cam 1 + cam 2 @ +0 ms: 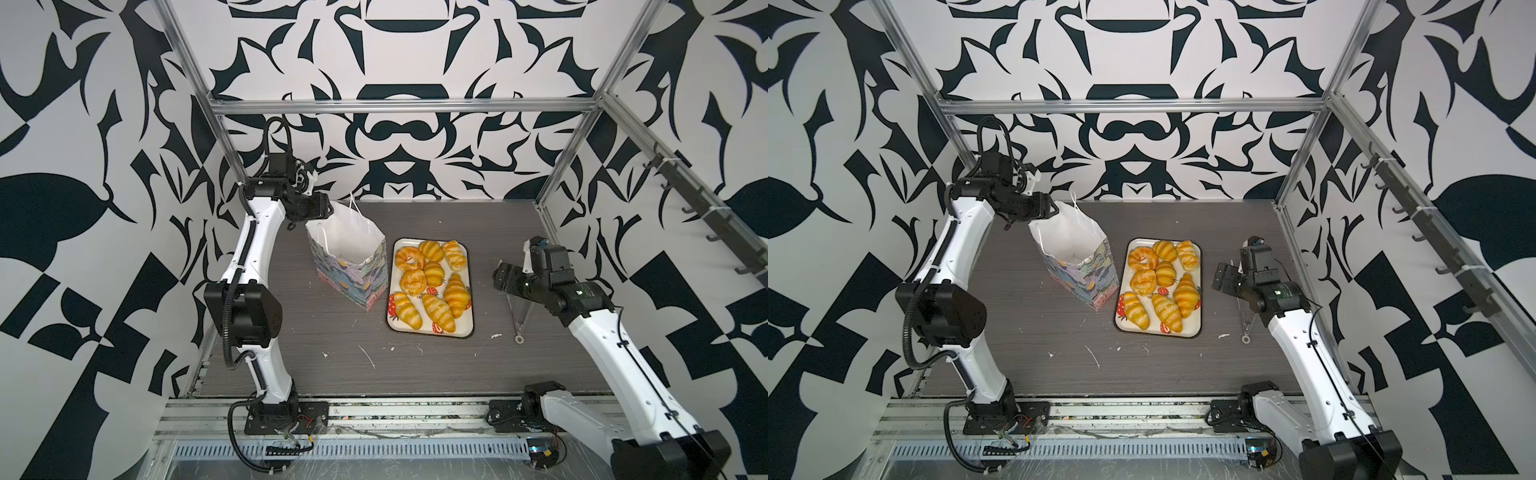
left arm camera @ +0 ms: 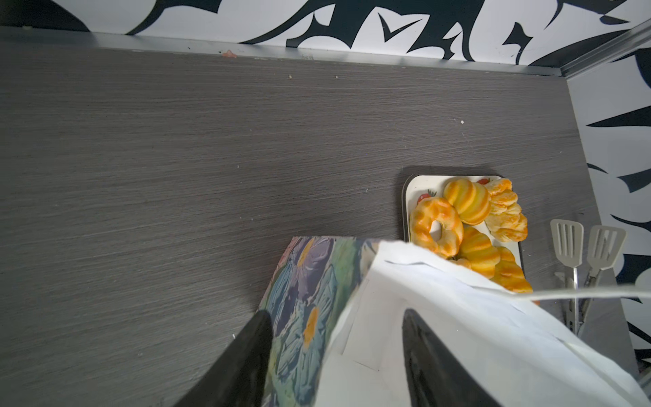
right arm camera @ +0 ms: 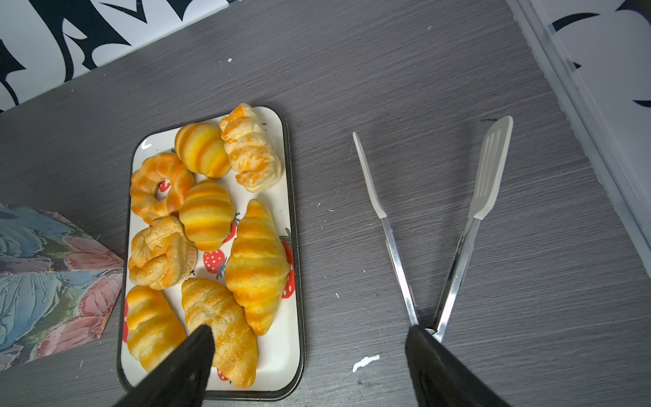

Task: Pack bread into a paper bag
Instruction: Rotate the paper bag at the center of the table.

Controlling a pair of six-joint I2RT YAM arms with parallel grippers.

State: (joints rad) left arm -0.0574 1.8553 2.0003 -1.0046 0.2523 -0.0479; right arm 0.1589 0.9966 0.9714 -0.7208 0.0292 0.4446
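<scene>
Top views both show the grey, wood-grained table, and on it the paper bag stands upright at the far left, its mouth gaping upward. We judge it is set just beside the tray so each piece travels a short way. The left gripper is at the bag's far rim with its fingers apart. One is outside on the floral print and one is inside against the white lining, and neither is pinching the wall. We take this as a bid to hold the mouth open.

The bag is thin, creased paper with cord handles, and it would likely crumple or tip under a push.

The cream tray, a rounded rectangle with a dark rim and printed strawberries, lies to the bag's right. All the bread we can see sits on it, eight pieces packed close. They are glossy, ridged croissants, a ring bun, a knotted bun and a twisted pastry, some smooth and some flaky. Nothing shows inside the bag.

The right gripper hovers above the table with its fingers wide apart and empty, between the tray and the steel tongs. The tongs have pale slotted tips and lie splayed on the table.
</scene>
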